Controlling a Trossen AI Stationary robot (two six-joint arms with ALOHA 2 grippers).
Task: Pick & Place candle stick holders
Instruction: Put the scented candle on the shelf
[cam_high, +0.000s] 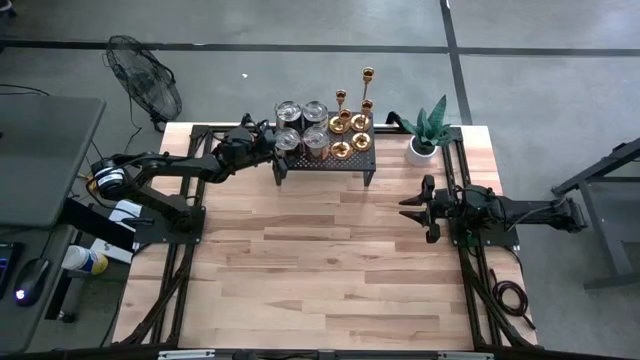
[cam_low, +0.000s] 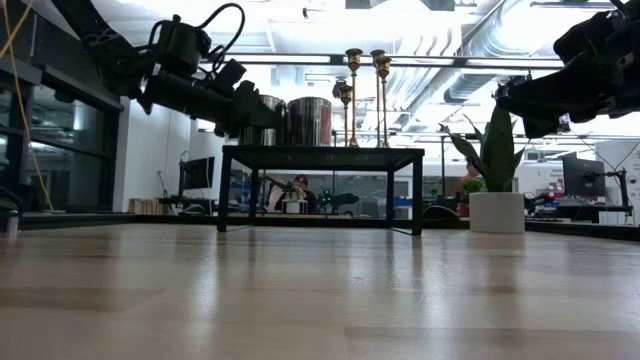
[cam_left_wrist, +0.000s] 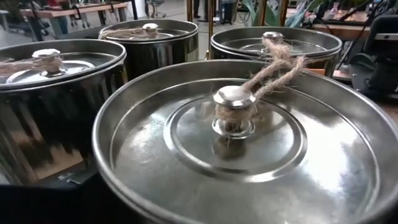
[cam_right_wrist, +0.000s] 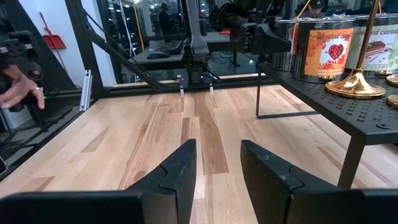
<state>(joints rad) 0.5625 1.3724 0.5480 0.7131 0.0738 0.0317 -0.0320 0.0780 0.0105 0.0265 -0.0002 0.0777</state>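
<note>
Several shiny gold candle stick holders (cam_high: 350, 125) stand on their round bases on the right half of a black perforated rack (cam_high: 325, 160) at the table's far middle. The tallest (cam_high: 367, 75) is at the back. They also show in the low view (cam_low: 352, 90), and one base shows in the right wrist view (cam_right_wrist: 356, 87). My left gripper (cam_high: 270, 145) is at the rack's left end, around the near-left silver tin (cam_left_wrist: 249, 143). My right gripper (cam_right_wrist: 217, 174) is open and empty above the table's right side (cam_high: 412, 208), pointing toward the left edge.
Several lidded silver tins (cam_high: 301, 127) with twine-tied knobs fill the rack's left half. A potted plant (cam_high: 428, 135) stands just right of the rack. A person's hand (cam_right_wrist: 18, 87) shows beyond the table's near edge. Bare wood lies in front of the rack (cam_high: 320, 260).
</note>
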